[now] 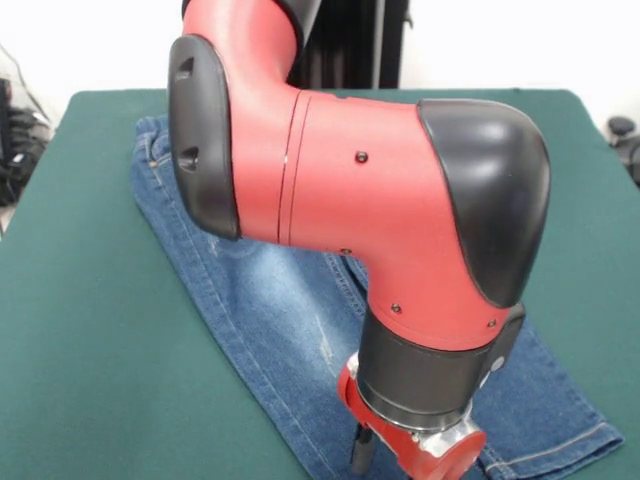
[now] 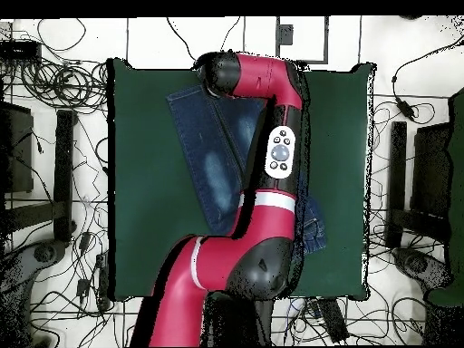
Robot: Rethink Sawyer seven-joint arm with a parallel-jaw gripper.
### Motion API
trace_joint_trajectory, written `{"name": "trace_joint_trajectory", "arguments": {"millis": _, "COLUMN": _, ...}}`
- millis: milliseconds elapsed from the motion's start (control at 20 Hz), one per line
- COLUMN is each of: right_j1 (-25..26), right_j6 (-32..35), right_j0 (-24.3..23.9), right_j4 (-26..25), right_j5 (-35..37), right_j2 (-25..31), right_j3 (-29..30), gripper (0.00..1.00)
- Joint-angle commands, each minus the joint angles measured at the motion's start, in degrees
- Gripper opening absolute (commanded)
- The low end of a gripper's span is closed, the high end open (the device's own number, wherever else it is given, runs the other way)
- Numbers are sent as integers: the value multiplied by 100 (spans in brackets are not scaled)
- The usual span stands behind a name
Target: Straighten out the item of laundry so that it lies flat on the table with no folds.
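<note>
The blue denim jeans (image 1: 270, 300) lie spread diagonally on the green table (image 1: 90, 340), the waistband at the far left and the leg hems at the near right. The cloth has a faded whitish patch in the middle. The arm hides the middle and right of the jeans. My gripper (image 1: 362, 450) hangs at the picture's bottom edge over the near leg end, mostly cut off. In the overhead view the jeans (image 2: 210, 163) run from the table's top middle down to the right, and the black wrist (image 2: 212, 74) covers the gripper above their top end.
The red arm (image 2: 281, 136) reaches across the table (image 2: 145, 199) from the base at the bottom. Tangled cables (image 2: 63, 82) and black stands (image 2: 65, 163) lie on the floor around the table's sides.
</note>
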Motion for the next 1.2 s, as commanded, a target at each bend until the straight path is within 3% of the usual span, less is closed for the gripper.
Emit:
{"name": "trace_joint_trajectory", "arguments": {"millis": 50, "right_j1": -471, "right_j6": -533, "right_j0": 402, "right_j4": -356, "right_j5": 507, "right_j2": 735, "right_j3": 1645, "gripper": 100}}
{"name": "trace_joint_trajectory", "arguments": {"millis": 400, "right_j1": -1342, "right_j6": -954, "right_j0": 533, "right_j4": -673, "right_j5": 484, "right_j2": 1029, "right_j3": 2570, "gripper": 100}}
{"name": "trace_joint_trajectory", "arguments": {"millis": 750, "right_j1": -1700, "right_j6": -1363, "right_j0": 420, "right_j4": -907, "right_j5": 618, "right_j2": 1328, "right_j3": 3114, "gripper": 100}}
{"name": "trace_joint_trajectory", "arguments": {"millis": 1200, "right_j1": -2342, "right_j6": -1684, "right_j0": 262, "right_j4": -1357, "right_j5": 682, "right_j2": 1693, "right_j3": 4337, "gripper": 100}}
